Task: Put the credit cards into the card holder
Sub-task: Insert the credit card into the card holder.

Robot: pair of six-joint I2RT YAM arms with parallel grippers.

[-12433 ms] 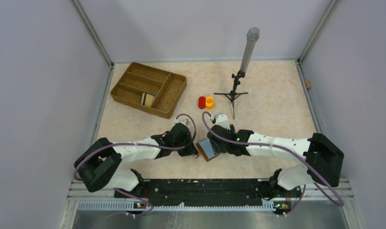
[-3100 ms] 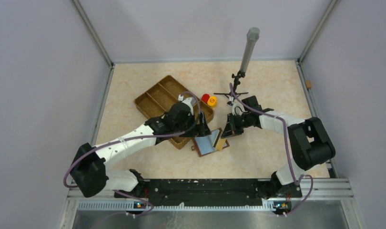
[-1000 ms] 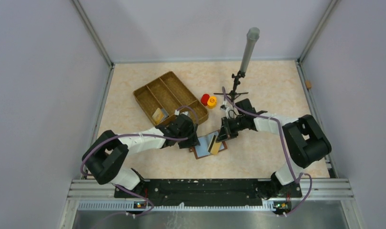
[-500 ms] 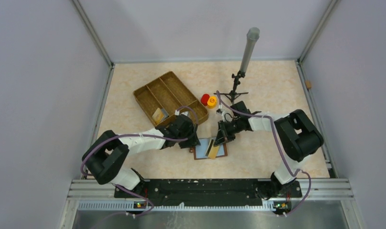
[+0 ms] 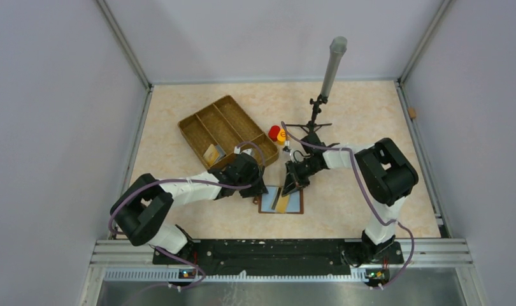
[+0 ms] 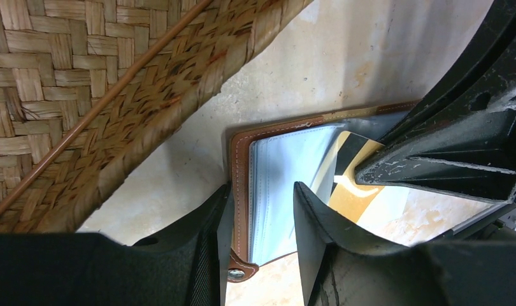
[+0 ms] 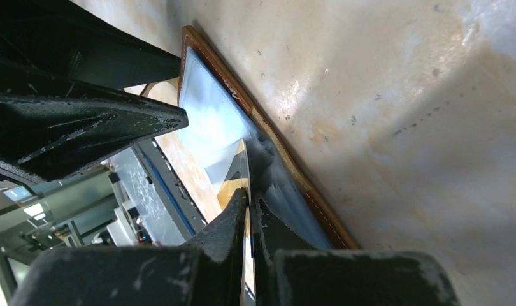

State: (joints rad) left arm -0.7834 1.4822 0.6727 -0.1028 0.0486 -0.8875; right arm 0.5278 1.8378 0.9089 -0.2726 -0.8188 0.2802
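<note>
Close on my left gripper (image 6: pixel 260 191), the wicker tray (image 6: pixel 198 108) wall hems that side. My right gripper (image 7: pixel 250 199), pinching a credit card (image 7: pixel 237 172), crowds the card holder (image 5: pixel 295 203) opposite; bare table (image 5: pixel 344 204) lies beyond.

The card holder (image 5: pixel 295 203) lies open on the table (image 5: pixel 357 108), low in the middle of the top view. A credit card (image 5: pixel 283 200) stands tilted over its middle, pinched by the right gripper (image 5: pixel 287 187), which reaches in from the upper right. The left gripper (image 5: pixel 260 190) sits at the holder's upper left corner. Behind it, up and to the left, lies the wicker tray (image 5: pixel 204 108), with credit cards in the compartment at its lower edge. Two round caps (image 5: pixel 278 134) sit just right of the tray, and the tripod stand (image 5: pixel 315 121) stands to their right.
</note>
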